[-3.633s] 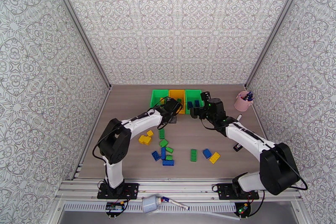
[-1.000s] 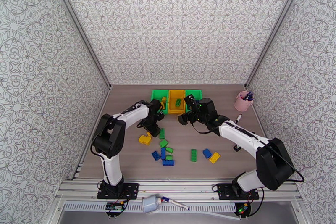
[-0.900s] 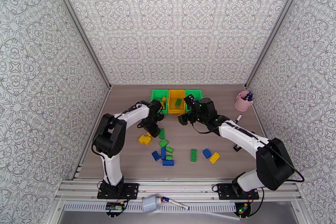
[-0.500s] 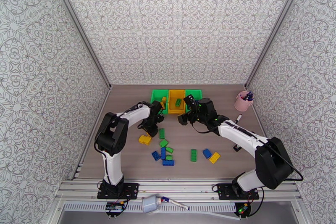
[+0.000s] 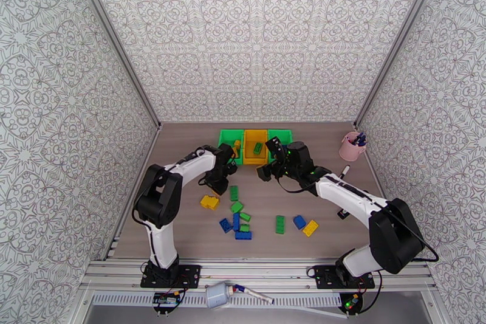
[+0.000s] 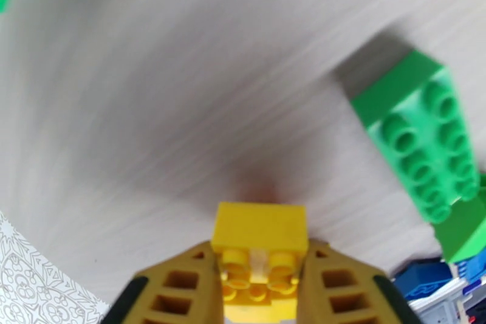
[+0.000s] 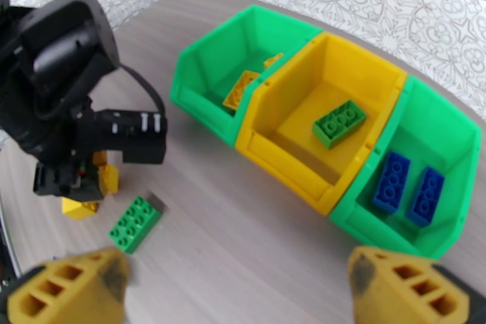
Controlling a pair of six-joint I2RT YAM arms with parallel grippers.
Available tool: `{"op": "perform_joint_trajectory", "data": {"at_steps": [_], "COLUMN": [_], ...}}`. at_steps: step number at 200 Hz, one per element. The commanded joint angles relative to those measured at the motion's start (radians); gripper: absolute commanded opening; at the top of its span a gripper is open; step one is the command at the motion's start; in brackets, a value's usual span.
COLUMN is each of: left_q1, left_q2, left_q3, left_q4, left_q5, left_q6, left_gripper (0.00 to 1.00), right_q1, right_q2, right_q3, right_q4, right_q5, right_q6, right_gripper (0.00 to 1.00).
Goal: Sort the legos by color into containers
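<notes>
Lighting was bright and even, the overhead view sharp. At the left wrist, the grey wood-grain desk (image 6: 152, 106) smeared with motion blur; the green studded plastic brick (image 6: 419, 137) cast a soft shadow.

The containers (image 7: 285, 164) are 2 green and 1 yellow; the legos (image 7: 339, 123) are yellow, green and blue; the worktop (image 7: 255, 222) is grey wood-grain.

Legible text, labels, brands, numbers, signs: none. Studs of yellow lego (image 6: 260, 231), green lego (image 6: 419, 137): blurred, no lettering readable. Containers (image 7: 285, 161): visible faces plain.
</notes>
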Motion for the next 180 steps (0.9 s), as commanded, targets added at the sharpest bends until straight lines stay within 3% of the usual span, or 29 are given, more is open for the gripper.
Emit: {"op": "perform_joint_trajectory", "data": {"at_steps": [1, 47, 86, 157, 180], "left_q1": [0.009, 0.030, 0.037, 0.069, 0.072], "left_q2": [-0.092, -0.182, -0.103, 0.196, 0.214], "left_q3": [-0.020, -0.071, 0.026, 0.384, 0.416], "left_q4": [0.104, 0.420, 0.556, 0.465, 0.478], "left_q5": [0.035, 0.069, -0.018, -0.039, -0.040], "left_q6": [-0.058, -0.212, -0.307, -0.367, -0.373], "left_gripper": [0.27, 0.25, 0.25, 0.30, 0.44], "right_q1": [0.009, 0.009, 0.009, 0.010, 0.009], "right_q2": [-0.013, -0.025, -0.006, -0.009, -0.016], "right_q3": [0.008, -0.009, 0.009, 0.016, 0.013], "right_q4": [0.017, 0.053, 0.077, 0.092, 0.091], "right_q5": [-0.013, -0.020, -0.032, -0.003, -0.001], "right_q6": [0.015, 0.033, 0.055, 0.063, 0.077], "right_gripper": [1.00, 1.00, 1.00, 1.00, 1.00]}}
